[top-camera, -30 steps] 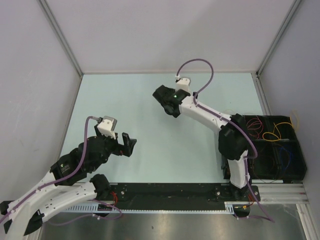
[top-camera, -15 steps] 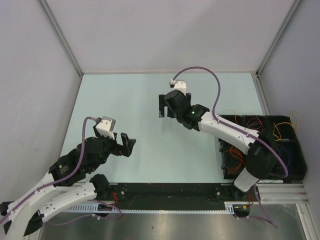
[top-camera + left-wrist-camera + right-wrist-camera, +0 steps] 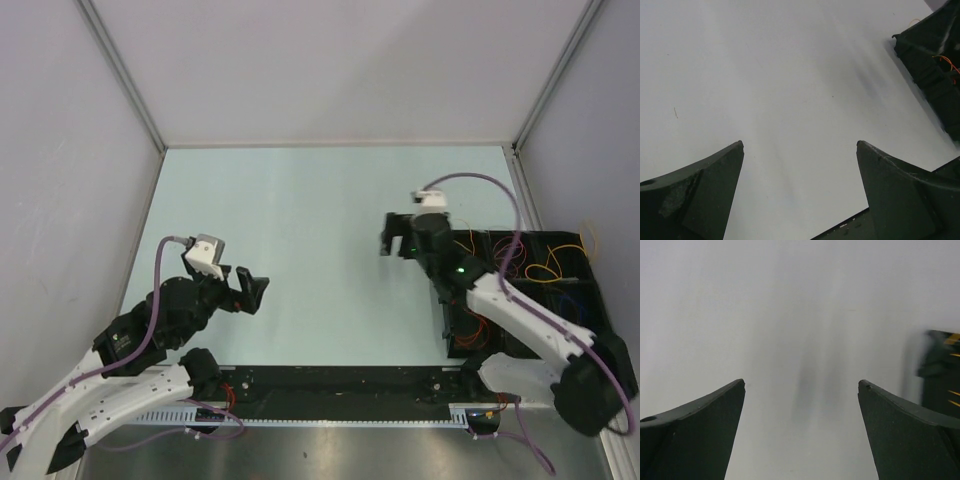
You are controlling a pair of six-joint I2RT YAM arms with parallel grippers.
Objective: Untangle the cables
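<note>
Status: cables (image 3: 545, 268) in black bin (image 3: 598, 345) at table's (image 3: 300, 200) right edge; both grippers empty.

From near to far, I see the left gripper (image 3: 252, 288) above bare table, jaws wide apart, holding and touching nothing. Farther right, the right gripper (image 3: 398, 236) hangs just left of the bin, jaws equally wide, also empty. The red, orange, yellow and blue cables lie looped in separate compartments of the bin; I see 0 cables on the table. I judge this fits either sorting yet to come or sorted cables returned; I cannot tell which.
</note>
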